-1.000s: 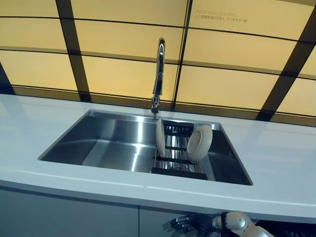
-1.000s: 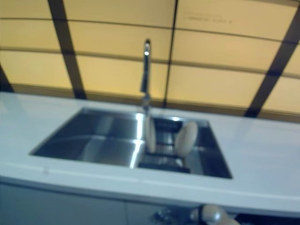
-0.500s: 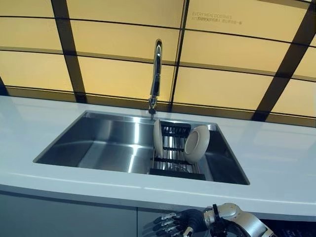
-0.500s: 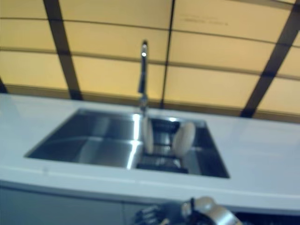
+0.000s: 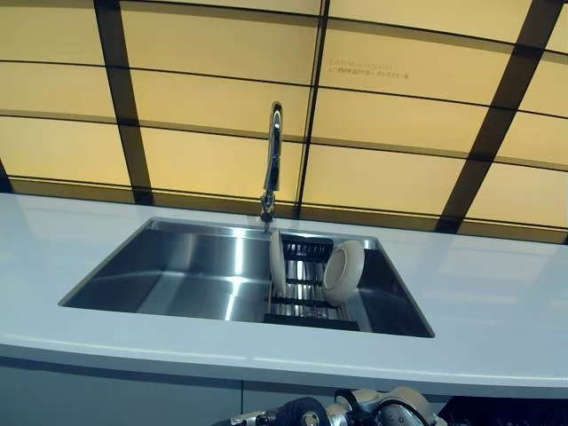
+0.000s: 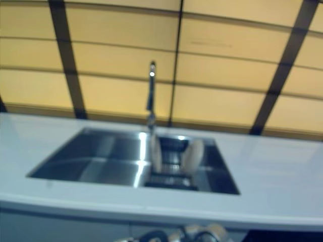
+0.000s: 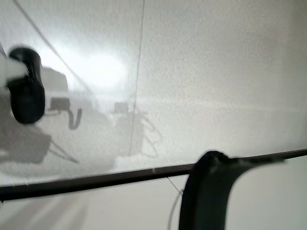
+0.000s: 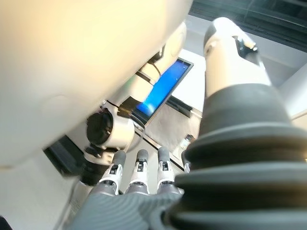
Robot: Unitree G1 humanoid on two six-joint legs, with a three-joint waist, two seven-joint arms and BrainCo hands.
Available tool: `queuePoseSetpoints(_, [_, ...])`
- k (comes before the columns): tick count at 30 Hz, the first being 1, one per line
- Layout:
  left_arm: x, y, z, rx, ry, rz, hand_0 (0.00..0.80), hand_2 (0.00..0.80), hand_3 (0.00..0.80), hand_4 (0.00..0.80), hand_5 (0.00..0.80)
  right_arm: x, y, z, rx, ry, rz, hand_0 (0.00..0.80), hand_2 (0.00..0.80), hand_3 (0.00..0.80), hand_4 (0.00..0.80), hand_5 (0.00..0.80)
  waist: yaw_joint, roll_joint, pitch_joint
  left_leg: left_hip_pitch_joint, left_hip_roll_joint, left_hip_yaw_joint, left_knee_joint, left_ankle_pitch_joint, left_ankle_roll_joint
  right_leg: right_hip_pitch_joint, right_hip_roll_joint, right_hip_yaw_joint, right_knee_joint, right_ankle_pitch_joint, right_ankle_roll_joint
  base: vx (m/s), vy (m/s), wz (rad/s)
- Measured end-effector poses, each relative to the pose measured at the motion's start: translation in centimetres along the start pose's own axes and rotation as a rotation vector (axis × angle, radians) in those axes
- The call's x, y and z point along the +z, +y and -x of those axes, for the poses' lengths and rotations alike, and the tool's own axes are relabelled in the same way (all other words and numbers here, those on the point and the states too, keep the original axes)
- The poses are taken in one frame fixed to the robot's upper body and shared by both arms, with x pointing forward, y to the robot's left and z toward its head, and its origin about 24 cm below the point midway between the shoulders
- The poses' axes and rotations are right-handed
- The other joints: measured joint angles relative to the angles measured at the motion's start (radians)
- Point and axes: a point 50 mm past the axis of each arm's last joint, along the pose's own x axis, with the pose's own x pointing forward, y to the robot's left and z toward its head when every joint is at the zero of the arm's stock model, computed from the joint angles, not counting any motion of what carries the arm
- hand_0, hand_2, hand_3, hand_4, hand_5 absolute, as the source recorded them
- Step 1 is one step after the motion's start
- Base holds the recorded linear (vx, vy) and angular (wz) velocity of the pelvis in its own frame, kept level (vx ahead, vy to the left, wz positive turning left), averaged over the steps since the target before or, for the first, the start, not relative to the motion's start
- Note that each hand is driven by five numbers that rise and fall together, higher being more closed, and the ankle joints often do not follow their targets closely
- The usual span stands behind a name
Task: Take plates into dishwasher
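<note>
Scene: a white countertop with a rectangular stainless-steel sink sunk into it, seen from above and in front. Behind it is a wall of yellow panels split by dark strips.

Tap: a tall chrome tap rises at the back edge of the sink, near the middle.

Rack: a dark wire dish rack sits in the right part of the sink basin.

Plates: two pale round plates stand on edge in the rack. The left plate is almost upright and seen edge-on. The right plate leans, its hollow face turned partly toward the viewer. Standing them in the rack's slots probably lets them drain, and leaves their rims free to be gripped.

Dishwasher: none can be seen in any view.

Right hand: the right hand is low, below the front edge of the countertop, well apart from the plates. Its wrist view shows silver fingers with dark tips lying straight in a row. It holds nothing.

Left hand: it shows in no view; its wrist camera sees a pale surface crossed by a dark strip, and two dark objects.

Task progress: judging by this, no plate has been picked up yet. The right hand would need to rise over the countertop edge to reach the rack.
</note>
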Motion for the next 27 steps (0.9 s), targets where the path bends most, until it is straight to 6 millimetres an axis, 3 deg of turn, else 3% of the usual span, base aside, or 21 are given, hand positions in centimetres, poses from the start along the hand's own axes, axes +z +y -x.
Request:
queuePoseSetpoints(3, [0.1, -0.2, 0.0, -0.006, -0.002, 0.002, 0.0, 0.0, 0.0, 0.0, 0.0, 1.0, -0.1, 0.7, -0.093, -0.031, 0.054, 0.0, 0.0, 0.0, 0.0, 0.0, 0.0, 0.004, -0.006, 0.0, 0.001, 0.002, 0.0, -0.002, -0.003, -0.001, 0.0, 0.0, 0.001, 0.001, 0.001, -0.002, 0.003, -0.02])
queuePoseSetpoints(8, [-0.1, -0.4, -0.1, -0.01, 0.001, 0.005, 0.0, 0.0, 0.0, 0.0, 0.0, 3.0, -0.1, 3.5, -0.25, -0.098, 0.112, 0.0, 0.0, 0.0, 0.0, 0.0, -0.002, 0.004, -0.018, 0.001, 0.002, 0.004, 0.0, -0.002, -0.003, -0.001, 0.002, 0.002, 0.001, 0.001, 0.002, 0.0, 0.0, 0.0])
queuePoseSetpoints(19, [-0.6, -0.3, 0.0, -0.006, 0.015, 0.014, 0.0, 0.0, 0.0, 0.0, 0.0, 8.9, 1.7, 8.4, -0.479, -0.209, 0.31, 0.0, 0.0, 0.0, 0.0, 0.0, -0.005, -0.003, -0.021, 0.007, 0.004, 0.015, -0.001, -0.002, -0.003, 0.001, 0.005, 0.01, -0.001, 0.004, 0.004, 0.001, 0.001, -0.02])
queuePoseSetpoints(21, [-0.9, -0.4, 0.0, -0.008, 0.023, 0.013, 0.0, 0.0, 0.0, 0.0, 0.0, 10.4, 2.3, 10.2, -0.551, -0.256, 0.362, 0.0, 0.0, 0.0, 0.0, 0.0, -0.006, -0.005, -0.021, 0.009, 0.004, 0.018, -0.001, -0.002, -0.003, 0.002, 0.005, 0.01, -0.001, 0.005, 0.005, 0.003, 0.009, -0.04])
queuePoseSetpoints(24, [-1.4, -0.4, 0.1, -0.004, 0.035, -0.009, 0.0, 0.0, 0.0, 0.0, 0.0, 11.7, 2.8, 12.4, -0.653, -0.282, 0.391, 0.0, 0.0, 0.0, 0.0, 0.0, -0.009, -0.01, -0.017, 0.012, 0.004, 0.021, -0.001, -0.002, -0.003, 0.003, 0.005, 0.01, -0.001, 0.005, 0.005, 0.001, 0.009, -0.04])
queuePoseSetpoints(27, [-1.9, -0.4, 0.1, -0.005, 0.044, -0.003, 0.0, 0.0, 0.0, 0.0, 0.0, 12.4, 3.0, 13.3, -0.687, -0.303, 0.408, 0.0, 0.0, 0.0, 0.0, 0.0, -0.024, -0.015, -0.015, 0.012, 0.005, 0.021, -0.001, -0.002, -0.003, 0.004, 0.005, 0.01, -0.004, 0.006, 0.007, 0.0, 0.0, 0.0])
